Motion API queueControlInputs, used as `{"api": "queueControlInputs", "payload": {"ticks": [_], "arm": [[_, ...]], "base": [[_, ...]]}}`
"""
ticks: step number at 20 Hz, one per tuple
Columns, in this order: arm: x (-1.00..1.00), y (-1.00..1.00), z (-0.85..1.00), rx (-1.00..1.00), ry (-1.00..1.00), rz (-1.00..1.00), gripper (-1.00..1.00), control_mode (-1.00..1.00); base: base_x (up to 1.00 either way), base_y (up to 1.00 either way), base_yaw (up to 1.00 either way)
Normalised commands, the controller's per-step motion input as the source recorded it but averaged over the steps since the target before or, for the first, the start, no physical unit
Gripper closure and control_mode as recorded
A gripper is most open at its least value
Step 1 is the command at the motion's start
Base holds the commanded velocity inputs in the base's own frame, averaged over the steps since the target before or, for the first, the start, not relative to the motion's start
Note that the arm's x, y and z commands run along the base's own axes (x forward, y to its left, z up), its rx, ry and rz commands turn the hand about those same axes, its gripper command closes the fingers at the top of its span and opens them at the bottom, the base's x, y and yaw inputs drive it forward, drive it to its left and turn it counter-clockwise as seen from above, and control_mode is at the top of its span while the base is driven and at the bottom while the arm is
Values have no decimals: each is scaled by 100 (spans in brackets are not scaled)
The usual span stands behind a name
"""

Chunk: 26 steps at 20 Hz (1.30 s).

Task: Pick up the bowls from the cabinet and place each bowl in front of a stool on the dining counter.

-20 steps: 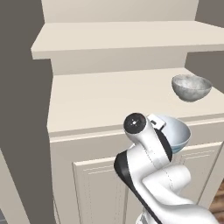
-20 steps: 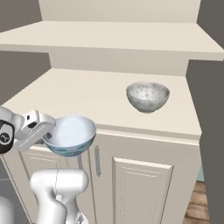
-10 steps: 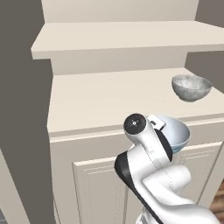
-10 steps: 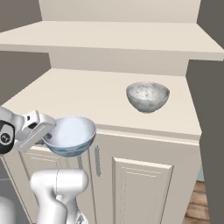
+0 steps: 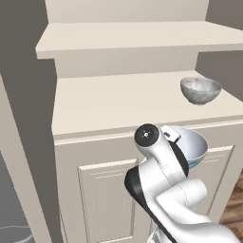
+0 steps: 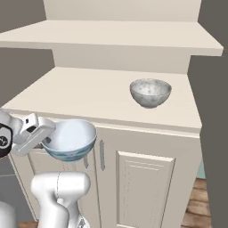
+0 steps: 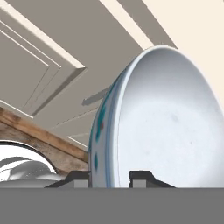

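My gripper (image 6: 47,141) is shut on the rim of the white bowl with the blue pattern (image 6: 71,139), holding it in the air in front of the cabinet's (image 6: 89,91) lower doors, just below its top edge. In the hand view the fingertips (image 7: 142,176) pinch the bowl's wall (image 7: 170,122), one inside and one outside. In the left base view the same bowl (image 5: 194,147) peeks out behind my arm. The grey speckled bowl (image 6: 150,92) (image 5: 200,90) stands upright on the cabinet's (image 5: 109,104) lower shelf surface, towards its right end. The dining counter is out of view.
An upper shelf (image 5: 133,40) overhangs the cabinet surface. Dark grey tall panels flank the cabinet on the left (image 5: 23,118) and on the right (image 6: 213,116). A slim grey door handle (image 6: 102,155) sits close beside the held bowl. Wooden floor (image 6: 200,209) lies below.
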Motion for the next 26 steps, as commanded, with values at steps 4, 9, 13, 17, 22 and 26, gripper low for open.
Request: {"api": "queueControlInputs", "payload": {"ticks": [4, 9, 13, 17, 22, 26], "arm": [[0, 0, 0, 0, 0, 0, 100, 100], [0, 0, 0, 0, 0, 0, 100, 100], [0, 0, 0, 0, 0, 0, 100, 100], [0, 0, 0, 0, 0, 0, 100, 100], [0, 0, 0, 0, 0, 0, 100, 100], [0, 0, 0, 0, 0, 0, 100, 100]], "base": [[-69, -5, -9], [-73, -4, -9], [-73, 0, -9], [-50, -4, -21], [-55, -36, -29], [-47, -44, -42]]}}
